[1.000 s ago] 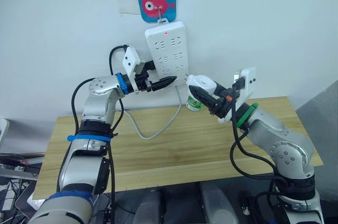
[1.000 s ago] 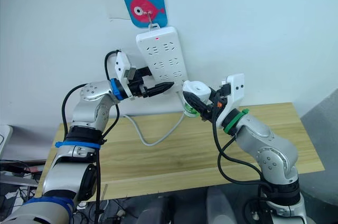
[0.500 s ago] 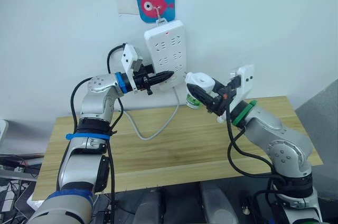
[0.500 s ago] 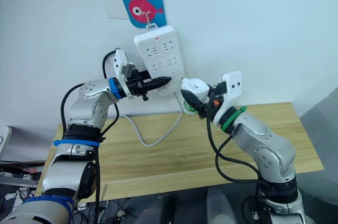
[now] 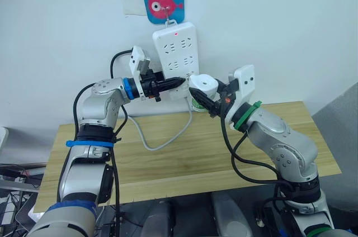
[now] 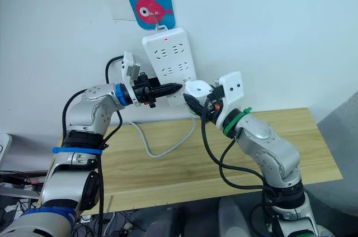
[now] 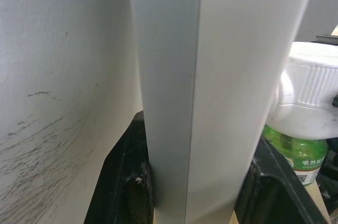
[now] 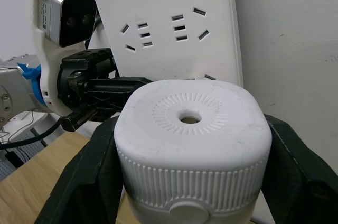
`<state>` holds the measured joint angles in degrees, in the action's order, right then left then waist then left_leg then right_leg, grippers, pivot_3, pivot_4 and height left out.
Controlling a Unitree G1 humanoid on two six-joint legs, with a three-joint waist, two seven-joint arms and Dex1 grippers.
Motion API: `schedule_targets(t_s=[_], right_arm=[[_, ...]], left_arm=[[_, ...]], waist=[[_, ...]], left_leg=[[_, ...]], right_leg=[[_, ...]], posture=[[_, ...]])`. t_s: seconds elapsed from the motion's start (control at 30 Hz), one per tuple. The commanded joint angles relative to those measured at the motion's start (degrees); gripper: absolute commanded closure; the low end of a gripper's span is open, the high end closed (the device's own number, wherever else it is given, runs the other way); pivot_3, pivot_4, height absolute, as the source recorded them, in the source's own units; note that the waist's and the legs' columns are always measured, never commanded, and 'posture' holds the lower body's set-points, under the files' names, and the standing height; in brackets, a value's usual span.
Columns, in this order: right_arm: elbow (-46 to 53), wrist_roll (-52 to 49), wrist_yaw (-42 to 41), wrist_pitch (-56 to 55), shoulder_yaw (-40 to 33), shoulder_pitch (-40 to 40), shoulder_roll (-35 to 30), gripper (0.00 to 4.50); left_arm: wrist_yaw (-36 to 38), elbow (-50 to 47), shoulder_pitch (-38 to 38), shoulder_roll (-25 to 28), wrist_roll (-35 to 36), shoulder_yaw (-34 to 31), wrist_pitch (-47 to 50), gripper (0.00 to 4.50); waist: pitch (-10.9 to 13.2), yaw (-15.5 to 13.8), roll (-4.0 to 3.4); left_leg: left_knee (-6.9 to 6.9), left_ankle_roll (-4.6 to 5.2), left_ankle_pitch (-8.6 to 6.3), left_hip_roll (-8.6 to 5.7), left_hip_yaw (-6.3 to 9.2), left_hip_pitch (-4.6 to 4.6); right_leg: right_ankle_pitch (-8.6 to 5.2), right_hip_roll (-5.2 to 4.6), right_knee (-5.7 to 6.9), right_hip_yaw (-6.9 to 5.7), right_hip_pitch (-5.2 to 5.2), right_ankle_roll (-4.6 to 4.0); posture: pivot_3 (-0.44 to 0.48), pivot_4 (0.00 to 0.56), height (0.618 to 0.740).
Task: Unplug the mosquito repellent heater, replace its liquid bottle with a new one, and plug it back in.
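My right gripper point(image 5: 209, 99) is shut on the white mosquito repellent heater point(image 5: 202, 84), held in the air just off the lower right corner of the wall power strip point(image 5: 177, 52). A green liquid bottle point(image 5: 196, 103) hangs fitted under the heater. I cannot tell whether it is the old bottle or the new one. In the right wrist view the heater point(image 8: 193, 129) sits between both fingers point(image 8: 79, 182), vent hole facing the camera. My left gripper point(image 5: 174, 82) is shut on the strip's left edge; its fingers point(image 7: 122, 182) straddle the strip point(image 7: 211, 76).
The strip hangs from a blue fish hook point(image 5: 163, 1) on the white wall, its red light on. Its white cable point(image 5: 156, 143) loops down onto the wooden table point(image 5: 168, 161) below both arms.
My right arm has carried the heater slightly left, close to the strip. My left gripper has closed on the strip's left edge.
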<state>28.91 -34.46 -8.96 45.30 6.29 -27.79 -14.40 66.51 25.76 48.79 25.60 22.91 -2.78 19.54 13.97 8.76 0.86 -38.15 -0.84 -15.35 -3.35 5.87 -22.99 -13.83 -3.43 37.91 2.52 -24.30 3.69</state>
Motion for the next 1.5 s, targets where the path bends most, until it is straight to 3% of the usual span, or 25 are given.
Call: schedule_targets(t_s=[0.03,0.9,1.5], right_arm=[[0.82,1.17,0.2,-1.23,-1.26,-1.06,0.95,1.52],[1.22,12.52,-1.5,-7.14,2.95,-0.58,3.58,1.52],[-7.57,22.46,0.07,-10.51,8.72,-2.93,9.94,1.52]], left_arm=[[0.58,-2.37,0.02,0.3,1.29,-0.72,0.25,3.14],[0.87,-5.58,-1.75,0.21,2.2,-0.96,3.75,3.14],[1.16,-8.12,-2.83,0.14,2.68,-1.01,5.28,3.14]], waist=[[0.0,0.02,0.0],[0.0,0.84,0.0],[-0.04,2.31,-0.05]], left_leg=[[0.0,0.0,0.0,0.0,0.0,0.0],[0.0,-0.01,0.0,0.01,-0.03,0.02],[-0.01,-0.11,0.06,0.03,0.0,0.1]], right_leg=[[0.0,0.0,0.01,0.0,0.0,0.0],[0.0,0.0,0.07,0.04,-0.04,0.0],[0.01,0.04,0.22,0.07,-0.04,-0.01]], posture=[[-0.243,0.219,0.74],[-0.242,0.227,0.74],[-0.226,0.221,0.74]])
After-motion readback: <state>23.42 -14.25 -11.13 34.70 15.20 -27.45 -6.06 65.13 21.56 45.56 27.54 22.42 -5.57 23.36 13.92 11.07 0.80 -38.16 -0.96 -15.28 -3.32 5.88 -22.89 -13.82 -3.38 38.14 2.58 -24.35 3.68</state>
